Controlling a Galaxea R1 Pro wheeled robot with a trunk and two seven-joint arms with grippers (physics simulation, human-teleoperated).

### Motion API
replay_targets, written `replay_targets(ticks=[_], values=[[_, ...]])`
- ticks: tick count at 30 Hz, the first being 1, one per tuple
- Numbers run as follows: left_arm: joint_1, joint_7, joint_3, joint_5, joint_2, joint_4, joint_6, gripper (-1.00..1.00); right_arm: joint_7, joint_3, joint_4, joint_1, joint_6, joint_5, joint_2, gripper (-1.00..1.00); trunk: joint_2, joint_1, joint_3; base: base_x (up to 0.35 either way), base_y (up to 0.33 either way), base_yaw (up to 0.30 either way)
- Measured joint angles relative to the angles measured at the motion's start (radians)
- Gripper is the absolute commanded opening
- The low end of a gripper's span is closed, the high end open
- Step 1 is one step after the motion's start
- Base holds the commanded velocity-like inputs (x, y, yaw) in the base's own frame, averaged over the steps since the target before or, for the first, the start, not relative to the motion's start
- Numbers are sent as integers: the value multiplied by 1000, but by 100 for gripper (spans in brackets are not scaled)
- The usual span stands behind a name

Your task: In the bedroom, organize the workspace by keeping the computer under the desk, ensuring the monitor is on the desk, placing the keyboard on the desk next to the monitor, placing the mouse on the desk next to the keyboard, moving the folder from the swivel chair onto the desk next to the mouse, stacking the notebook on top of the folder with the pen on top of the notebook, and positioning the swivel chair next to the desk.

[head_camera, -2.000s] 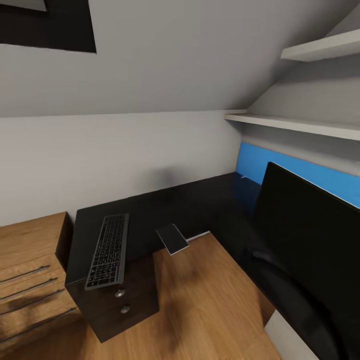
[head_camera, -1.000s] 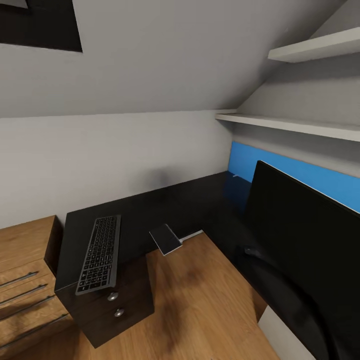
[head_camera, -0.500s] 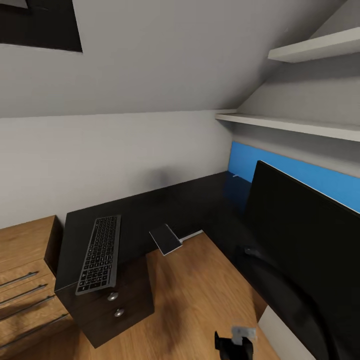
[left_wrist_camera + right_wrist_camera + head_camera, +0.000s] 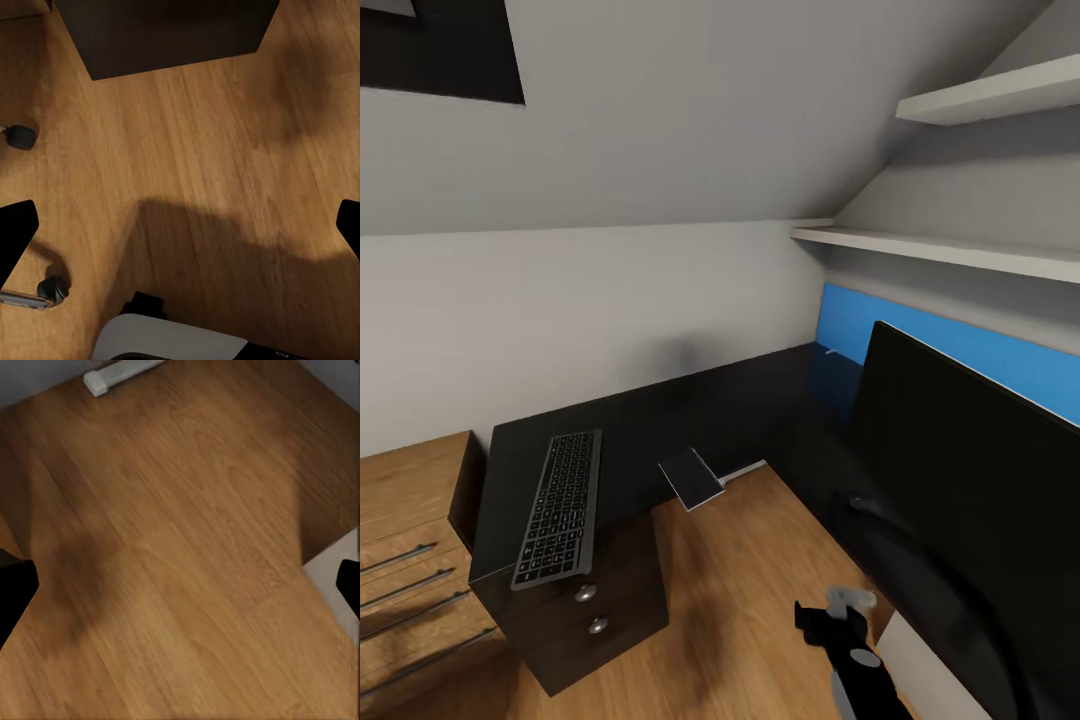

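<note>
The black desk with its blue back panel runs along two walls. The keyboard lies on its left wing above the drawer unit. The small grey notebook overhangs the desk's inner edge. The monitor stands on the right wing. A thin light stick, the pen, lies near the blue panel. The light-grey computer sits low at the right. My right gripper hangs open over the floor beside it. My left gripper is open above the floor, near the swivel chair's casters.
A light-wood dresser adjoins the desk's left end. White shelves hang above the monitor under a sloping ceiling. A white desk foot rests on the wood floor. The robot's white base is close behind the left gripper.
The camera shifted between two seconds and one second ago and has held still since. My right gripper has risen into the head view from the bottom edge. The desk's things have not moved.
</note>
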Motion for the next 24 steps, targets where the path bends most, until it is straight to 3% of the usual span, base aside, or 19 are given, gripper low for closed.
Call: replay_targets(ticks=[6, 10, 13, 17, 24], values=[[0, -1, 0, 0, 0, 1, -1, 100, -22, 0, -32, -84, 91, 2, -1, 100, 0, 0, 0, 0, 0, 0], [0, -1, 0, 0, 0, 2, 0, 100, -120, 0, -37, -141, 122, 1, -1, 100, 0, 0, 0, 0, 0, 0], [0, -2, 0, 0, 0, 3, 0, 100, -208, 2, -42, -165, 132, 0, 0, 100, 0, 0, 0, 0, 0, 0], [0, -2, -1, 0, 0, 3, -1, 100, -264, 11, -50, -185, 136, 1, 0, 100, 0, 0, 0, 0, 0, 0], [0, -2, -1, 0, 0, 3, -2, 100, -283, 23, -58, -194, 130, 0, -1, 100, 0, 0, 0, 56, 0, 0]])
